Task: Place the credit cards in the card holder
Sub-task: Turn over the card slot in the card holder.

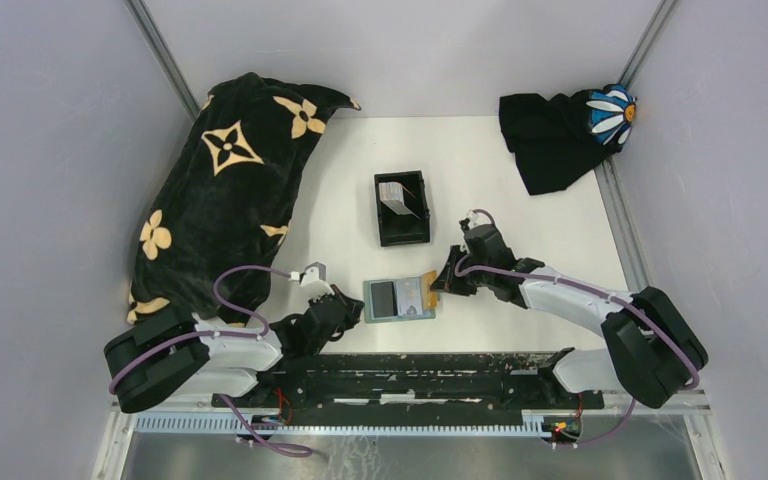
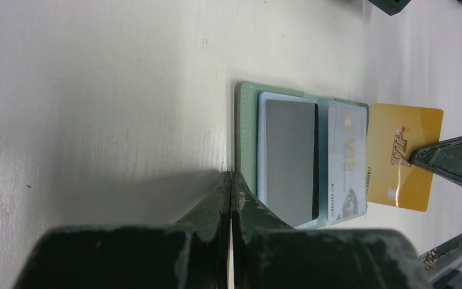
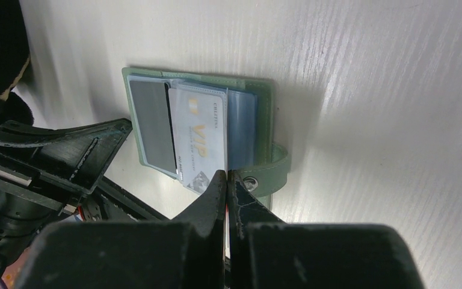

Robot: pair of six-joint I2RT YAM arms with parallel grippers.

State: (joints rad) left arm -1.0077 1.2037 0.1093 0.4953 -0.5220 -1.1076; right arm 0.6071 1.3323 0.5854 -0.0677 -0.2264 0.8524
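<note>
Credit cards (image 1: 386, 298) lay mostly in an open green wallet (image 1: 415, 313) on the white table (image 1: 520, 240), just ahead of the arm bases in the top view. One gold card (image 1: 430, 287) stuck out of the wallet's right end. A black box sat beyond the wallet, farther from the arms, with a stack of whitish cards leaning inside it. The right gripper (image 1: 442, 285) was at the gold card and the left gripper (image 1: 350, 305) was at the wallet's left end, so the right arm was nearer both that card and the box. From the right gripper the box lay ahead and a little to the left. Its long axis ran away from the arms, roughly the way the cards' long sides ran, so little turning looked necessary.

In the left wrist view the left jaws were pressed together with nothing between them, and their tips touched the wallet's near green edge. Past them lay a grey card (image 2: 289, 159) in its sleeve, then a white VIP card (image 2: 348, 162), then the gold VIP card projecting from the far end. One finger (image 2: 451, 161) of the right gripper lay over the outer edge of the gold card, which I judged to be a pinch on it.

In the right wrist view the right jaws stood together, just beside the wallet's snap strap (image 3: 271, 174) and the corner of the white VIP card. The gold card showed only edge-on there, so this view could not confirm the grip.
</note>
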